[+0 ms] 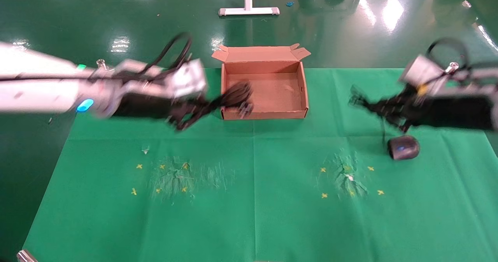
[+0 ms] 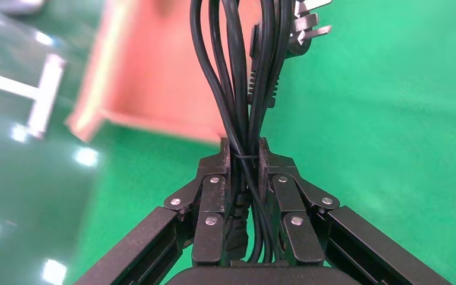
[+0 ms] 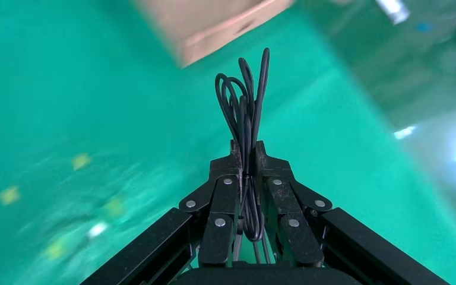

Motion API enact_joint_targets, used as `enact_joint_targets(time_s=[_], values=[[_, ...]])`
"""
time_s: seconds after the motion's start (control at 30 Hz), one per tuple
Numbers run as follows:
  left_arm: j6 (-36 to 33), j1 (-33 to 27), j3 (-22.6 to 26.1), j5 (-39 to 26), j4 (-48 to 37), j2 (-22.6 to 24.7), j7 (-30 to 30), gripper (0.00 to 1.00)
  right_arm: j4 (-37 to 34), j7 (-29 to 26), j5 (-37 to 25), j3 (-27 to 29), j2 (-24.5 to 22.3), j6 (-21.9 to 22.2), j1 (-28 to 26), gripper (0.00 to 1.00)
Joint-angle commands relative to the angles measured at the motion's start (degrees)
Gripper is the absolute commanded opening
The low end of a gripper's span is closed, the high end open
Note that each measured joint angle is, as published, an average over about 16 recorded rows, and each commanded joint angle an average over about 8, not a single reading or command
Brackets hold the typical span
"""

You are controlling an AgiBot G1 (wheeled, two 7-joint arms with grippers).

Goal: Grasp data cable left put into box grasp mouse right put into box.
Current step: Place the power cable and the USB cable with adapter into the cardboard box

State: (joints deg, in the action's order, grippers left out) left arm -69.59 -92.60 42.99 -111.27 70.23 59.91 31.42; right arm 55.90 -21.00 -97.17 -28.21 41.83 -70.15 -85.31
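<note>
My left gripper (image 1: 212, 104) is shut on the data cable (image 1: 237, 94), a thick black looped cord, and holds it over the left wall of the open brown box (image 1: 272, 115). The plug (image 1: 246, 108) with silvery tips hangs by the box's front left corner. In the left wrist view the gripper (image 2: 245, 145) pinches the cable (image 2: 237, 71), with the plug (image 2: 309, 24) and the box (image 2: 148, 77) beyond. My right gripper (image 1: 356, 100) is to the right of the box, shut on the mouse's thin bundled cord (image 3: 246, 95). The black mouse (image 1: 403, 148) is below it on its cord, at the cloth.
A green cloth (image 1: 253, 215) covers the table, with two scuffed patches (image 1: 175, 176) (image 1: 348, 178) ringed by yellow crosses. A white stand foot (image 1: 249, 11) is on the shiny green floor behind the box. The table's edges run at the far left and right.
</note>
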Motion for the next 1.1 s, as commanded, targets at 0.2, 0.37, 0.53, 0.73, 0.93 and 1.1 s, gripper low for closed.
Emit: enact_joint_targets(time_s=[0.2,0.37,0.53,0.73,0.93,1.1], values=[[11.5,-2.1,1.1,-4.0,-14.7,11.6,-6.2,0.00,-4.7,1.5,1.0,1.9,-0.3,-0.8,-7.2,0.00],[19.5,-2.4,4.2,-4.3,-25.6,17.6,-13.6,0.22,-7.5,3.0,1.0,2.4,-1.0,-1.9,-11.0,0.00],[23.6,-3.4,9.1,-0.5,-29.4,18.6,-16.8,0.85,-10.0,4.4,1.2,2.7,-1.6,-3.3,-13.4,0.00],[26.0,-4.9,14.2,4.6,-31.3,18.5,-17.4,1.00,-12.3,5.5,1.4,2.8,-1.5,-3.6,-14.4,0.00],[27.3,-7.0,16.5,10.3,-32.9,18.0,-17.6,1.00,-13.2,5.7,1.5,3.0,-0.8,-3.1,-15.3,0.00],[27.0,-10.5,15.8,13.5,-37.0,16.0,-17.6,1.00,-14.0,6.3,1.5,3.1,1.0,-2.0,-16.6,0.00]])
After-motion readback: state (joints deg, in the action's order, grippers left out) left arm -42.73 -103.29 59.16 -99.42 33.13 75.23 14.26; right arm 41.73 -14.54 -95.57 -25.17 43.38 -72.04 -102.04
